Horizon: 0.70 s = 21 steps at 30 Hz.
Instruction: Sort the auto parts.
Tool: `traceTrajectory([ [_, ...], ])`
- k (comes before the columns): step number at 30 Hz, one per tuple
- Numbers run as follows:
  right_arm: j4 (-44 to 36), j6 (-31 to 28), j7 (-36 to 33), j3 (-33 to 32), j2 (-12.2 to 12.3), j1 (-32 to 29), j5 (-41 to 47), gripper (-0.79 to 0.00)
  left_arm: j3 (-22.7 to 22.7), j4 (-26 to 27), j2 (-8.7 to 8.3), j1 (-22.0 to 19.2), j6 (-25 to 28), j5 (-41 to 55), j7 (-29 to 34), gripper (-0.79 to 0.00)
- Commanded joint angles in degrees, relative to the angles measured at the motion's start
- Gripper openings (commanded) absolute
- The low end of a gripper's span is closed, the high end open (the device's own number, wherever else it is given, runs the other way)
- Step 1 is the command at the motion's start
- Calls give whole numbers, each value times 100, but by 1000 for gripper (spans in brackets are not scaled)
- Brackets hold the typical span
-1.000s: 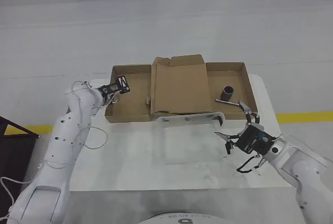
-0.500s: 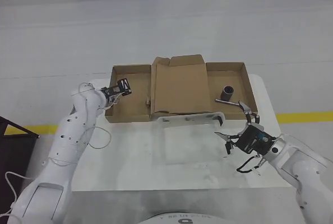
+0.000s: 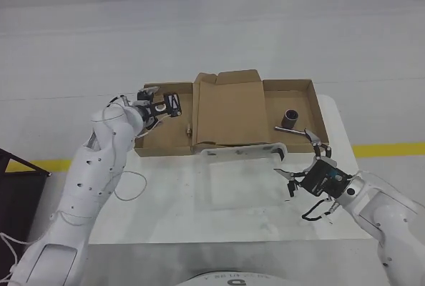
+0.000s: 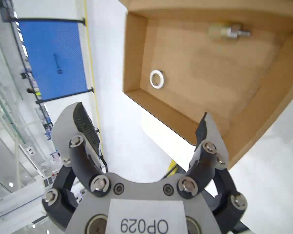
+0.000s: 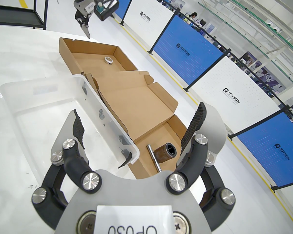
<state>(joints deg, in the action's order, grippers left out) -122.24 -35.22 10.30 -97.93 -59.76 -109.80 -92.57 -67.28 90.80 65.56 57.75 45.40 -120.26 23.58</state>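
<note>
White table on a pale factory floor, with a yellow line behind it.

Top view: cardboard box sits at the table's far edge, with a compartment at each end and folded flaps between them. Clear tray is just in front of the box. Left gripper hangs over the left compartment. Right gripper hovers high by the tray's right end. Black sleeve and steel rod are just beside each other in the right compartment.

Left wrist view: jaws spread wide, nothing held. Metal ring lies flat on the left compartment floor near a corner. Threaded fitting is well apart from it, by the opposite wall.

Right wrist view: jaws wide, nothing held, with the tray and right compartment beyond.

Risks: the ring is flat and close to the wall, so a finger could catch the cardboard or skid the ring off. The sleeve looks likely to tip over if nudged.
</note>
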Motion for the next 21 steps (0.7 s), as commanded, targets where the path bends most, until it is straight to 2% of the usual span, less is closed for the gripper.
traceTrajectory([
  [1,0,0,0,0,0,0,-1,0,-165,317,-78,184,-132,-209,-658,0],
  [4,0,0,0,0,0,0,-1,0,-405,700,-175,426,-271,-464,-1265,0],
  [8,0,0,0,0,0,0,-1,0,-562,1090,-277,668,-337,-946,-1716,0],
  [21,0,0,0,0,0,0,0,-1,-562,1090,-277,668,-337,-946,-1715,0],
])
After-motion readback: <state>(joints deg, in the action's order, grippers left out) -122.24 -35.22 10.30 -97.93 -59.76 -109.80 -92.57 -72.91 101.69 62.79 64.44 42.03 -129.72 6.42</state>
